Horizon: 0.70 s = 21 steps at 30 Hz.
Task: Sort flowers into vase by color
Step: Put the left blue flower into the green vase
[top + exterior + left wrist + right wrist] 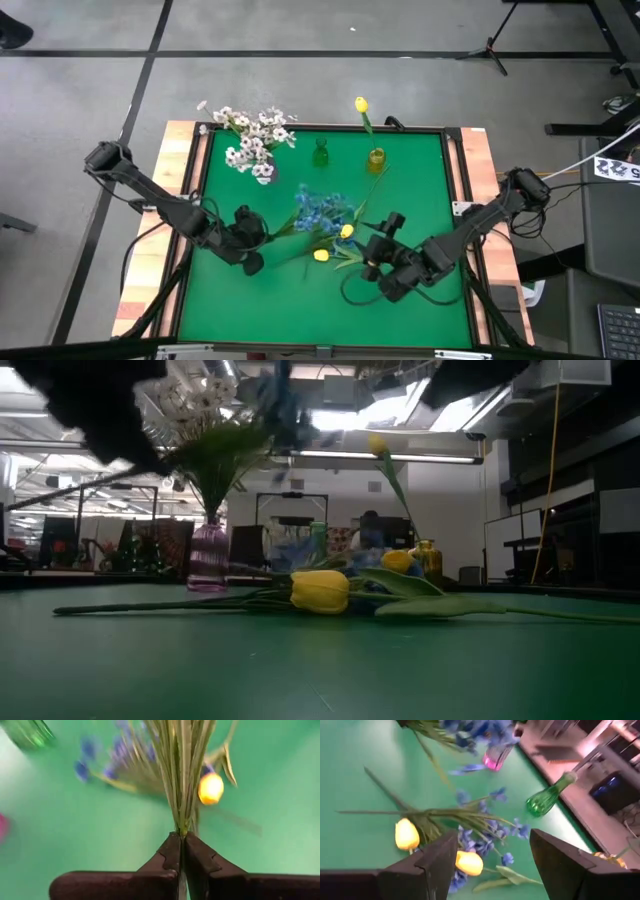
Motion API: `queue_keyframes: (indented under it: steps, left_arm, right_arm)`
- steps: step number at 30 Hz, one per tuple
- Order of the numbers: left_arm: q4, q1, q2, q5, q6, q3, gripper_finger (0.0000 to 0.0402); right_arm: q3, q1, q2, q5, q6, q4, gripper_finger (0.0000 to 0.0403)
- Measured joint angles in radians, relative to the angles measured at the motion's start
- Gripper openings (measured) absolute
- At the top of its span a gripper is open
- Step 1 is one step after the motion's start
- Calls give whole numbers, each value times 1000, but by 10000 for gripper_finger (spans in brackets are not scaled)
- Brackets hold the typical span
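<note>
the green worktop (420,170) carries three vases: pink (268,176), green (321,154), amber (376,160); blue flowers (322,210) and yellow tulips (321,255) lie loose.

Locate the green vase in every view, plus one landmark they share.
High: green vase at the mat's far edge, centre.
Low: cannot make it out behind the flowers.
Left wrist: green blur in the corner.
Right wrist: beyond the blue flowers.
Landmark: yellow tulip bud.

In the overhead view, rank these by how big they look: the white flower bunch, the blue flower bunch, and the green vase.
1. White flower bunch, the widest spread.
2. Blue flower bunch, close behind the white; the gap is small, so that order is unsure.
3. Green vase, clearly the smallest.
</note>
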<state>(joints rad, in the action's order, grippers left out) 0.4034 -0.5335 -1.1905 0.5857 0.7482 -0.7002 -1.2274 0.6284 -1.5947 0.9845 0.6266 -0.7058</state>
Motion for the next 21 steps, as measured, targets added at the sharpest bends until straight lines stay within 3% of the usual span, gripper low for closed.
queue_keyframes:
  steps: [7,10,15,21]
  left_arm:
    - [-47,17,39,197,-150,-53,8]
    - [-208,24,45,229,-286,-53,8]
    - [-544,26,41,230,-590,-46,4]
    - [-836,35,37,230,-869,-44,8]
  right_arm:
    - [0,63,0,158,54,18,248]
    - [0,59,0,237,38,90,248]
    - [0,44,-3,329,-155,300,248]
    - [0,5,-9,348,-372,526,248]
